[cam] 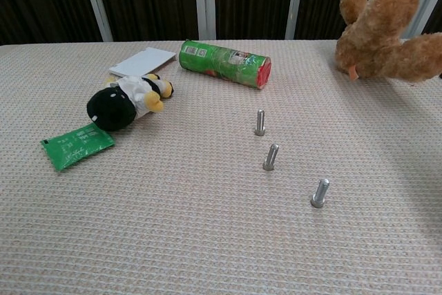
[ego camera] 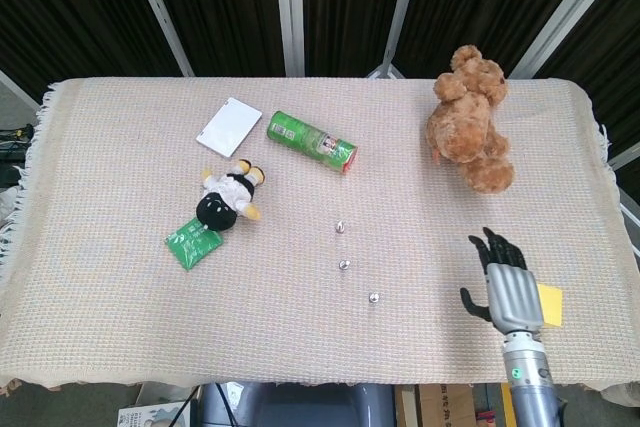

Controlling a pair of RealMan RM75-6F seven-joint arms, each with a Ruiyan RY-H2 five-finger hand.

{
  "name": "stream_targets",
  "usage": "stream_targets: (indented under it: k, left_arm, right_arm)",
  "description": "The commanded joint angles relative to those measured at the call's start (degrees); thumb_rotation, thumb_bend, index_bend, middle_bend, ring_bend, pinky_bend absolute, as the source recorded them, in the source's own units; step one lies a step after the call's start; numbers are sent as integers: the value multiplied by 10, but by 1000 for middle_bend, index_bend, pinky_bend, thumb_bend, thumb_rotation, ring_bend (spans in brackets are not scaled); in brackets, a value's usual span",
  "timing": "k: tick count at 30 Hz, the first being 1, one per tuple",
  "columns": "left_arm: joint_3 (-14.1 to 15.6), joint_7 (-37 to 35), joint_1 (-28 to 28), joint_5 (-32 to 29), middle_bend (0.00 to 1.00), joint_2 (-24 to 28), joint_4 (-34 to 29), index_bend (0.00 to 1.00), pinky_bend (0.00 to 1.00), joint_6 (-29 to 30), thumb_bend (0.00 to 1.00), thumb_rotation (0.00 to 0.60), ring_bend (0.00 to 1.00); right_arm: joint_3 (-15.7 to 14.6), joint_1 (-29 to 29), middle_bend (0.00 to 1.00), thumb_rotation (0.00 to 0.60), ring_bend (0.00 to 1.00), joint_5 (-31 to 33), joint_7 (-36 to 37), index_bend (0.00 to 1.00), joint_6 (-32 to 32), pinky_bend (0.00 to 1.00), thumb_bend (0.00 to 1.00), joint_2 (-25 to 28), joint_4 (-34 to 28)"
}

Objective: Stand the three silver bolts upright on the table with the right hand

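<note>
Silver bolts stand upright, well from table edges.

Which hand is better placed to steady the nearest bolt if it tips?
Right. The right hand, open, hovers over the table right of the nearest bolt, which stands upright. The left hand shows in neither view.
</note>
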Motion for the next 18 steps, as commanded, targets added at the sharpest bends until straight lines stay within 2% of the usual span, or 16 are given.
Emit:
stream_targets:
  k: [1, 4, 5, 6, 11, 18]
  left_arm:
    - [4, 7, 2, 5, 25, 0, -4, 136, 116, 4, 102, 600, 34]
    - [6, 9, 4, 24, 28, -2, -2, 132, 116, 15, 102, 600, 34]
    - [7, 7, 4, 42, 29, -5, 4, 132, 117, 24, 102, 600, 34]
    - [13, -7, 1, 89, 30, -10, 21, 132, 123, 38, 102, 600, 34]
    - [24, -27, -4, 142, 30, -23, 59, 135, 134, 49, 102, 600, 17]
    - [37, -26, -15, 190, 30, -34, 77, 142, 134, 50, 102, 600, 9]
  right_arm:
    - [-35, -59, 0, 600, 0, -123, 126, 140, 37, 87, 366, 60, 47]
    - [-60, -87, 0, 600, 0, -202, 184, 140, 61, 87, 366, 71, 112]
    - [-68, -95, 0, 600, 0, -232, 201, 140, 68, 87, 366, 72, 139]
    - [-81, -104, 0, 600, 0, -267, 214, 140, 80, 87, 367, 73, 173]
    - [-86, -121, 0, 600, 0, -297, 231, 141, 91, 87, 366, 67, 215]
    - [-79, -136, 0, 600, 0, -305, 232, 141, 91, 87, 366, 75, 210]
